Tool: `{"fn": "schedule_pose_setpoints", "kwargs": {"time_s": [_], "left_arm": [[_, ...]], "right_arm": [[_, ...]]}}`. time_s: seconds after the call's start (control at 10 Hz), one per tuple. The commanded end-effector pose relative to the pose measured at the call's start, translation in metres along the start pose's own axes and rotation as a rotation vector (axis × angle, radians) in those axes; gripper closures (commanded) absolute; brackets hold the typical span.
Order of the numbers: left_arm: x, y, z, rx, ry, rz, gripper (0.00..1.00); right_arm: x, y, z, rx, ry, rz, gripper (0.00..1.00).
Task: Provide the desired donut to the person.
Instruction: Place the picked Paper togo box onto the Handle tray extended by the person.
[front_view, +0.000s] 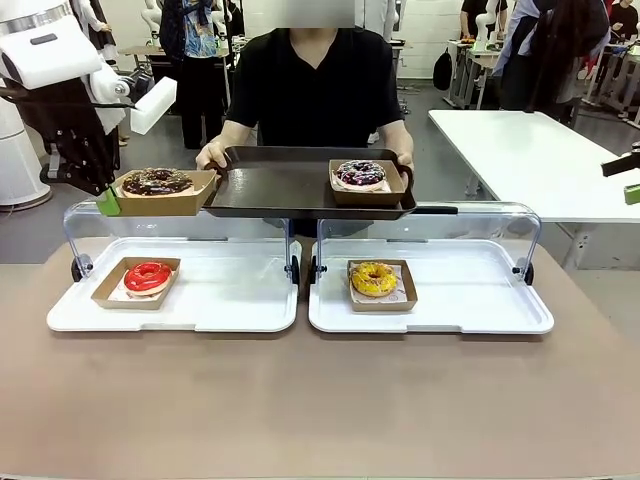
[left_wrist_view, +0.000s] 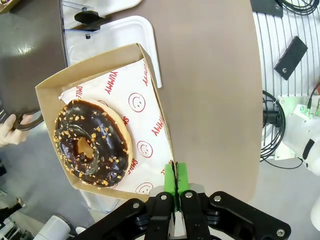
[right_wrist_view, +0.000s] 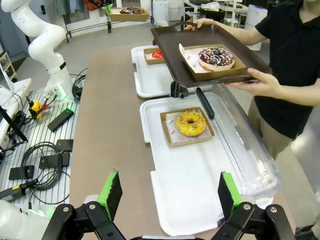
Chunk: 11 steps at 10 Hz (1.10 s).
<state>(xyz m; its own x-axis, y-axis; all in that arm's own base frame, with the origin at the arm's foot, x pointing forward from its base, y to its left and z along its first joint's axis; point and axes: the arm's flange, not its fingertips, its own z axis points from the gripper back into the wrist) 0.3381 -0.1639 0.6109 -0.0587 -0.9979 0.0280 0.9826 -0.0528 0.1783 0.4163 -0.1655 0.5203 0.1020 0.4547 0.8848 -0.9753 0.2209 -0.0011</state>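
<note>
One chocolate donut (front_view: 157, 181) lifted, left tool (front_view: 108, 203) clamped

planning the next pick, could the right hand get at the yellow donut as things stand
Probably yes. The right hand is open and empty, hovering beyond the near end of the white tray, and the yellow donut sits uncovered straight ahead. The clear lid is swung back, and the person's brown tray is held higher, farther off.

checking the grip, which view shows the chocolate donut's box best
The left wrist view: the chocolate donut's box lies close up, its edge pinched by the left gripper. The front view shows the box side-on, beside the person's tray. The right wrist view shows it small and distant.
</note>
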Motion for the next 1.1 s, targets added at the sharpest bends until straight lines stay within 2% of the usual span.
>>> {"fn": "schedule_pose_setpoints", "kwargs": {"time_s": [0.0, 0.2, 0.4, 0.7, 1.0], "left_arm": [[0.000, -0.004, 0.000, 0.008, 0.015, 0.008, 1.00], [0.000, 0.000, 0.000, 0.000, 0.000, 0.000, 0.99], [0.023, 0.007, 0.013, 0.060, -0.024, -0.021, 0.99], [0.050, 0.082, 0.041, 0.083, -0.019, -0.043, 0.99], [0.078, 0.142, 0.021, 0.032, -0.017, -0.041, 0.99]], "right_arm": [[0.001, 0.000, -0.001, 0.000, -0.019, -0.001, 0.00], [0.001, 0.000, -0.001, 0.000, -0.019, -0.001, 0.00], [0.001, 0.000, -0.001, 0.000, -0.019, -0.001, 0.00], [0.001, 0.000, -0.001, 0.000, -0.019, -0.001, 0.00], [0.001, 0.000, -0.001, 0.000, -0.019, -0.001, 0.00]]}}
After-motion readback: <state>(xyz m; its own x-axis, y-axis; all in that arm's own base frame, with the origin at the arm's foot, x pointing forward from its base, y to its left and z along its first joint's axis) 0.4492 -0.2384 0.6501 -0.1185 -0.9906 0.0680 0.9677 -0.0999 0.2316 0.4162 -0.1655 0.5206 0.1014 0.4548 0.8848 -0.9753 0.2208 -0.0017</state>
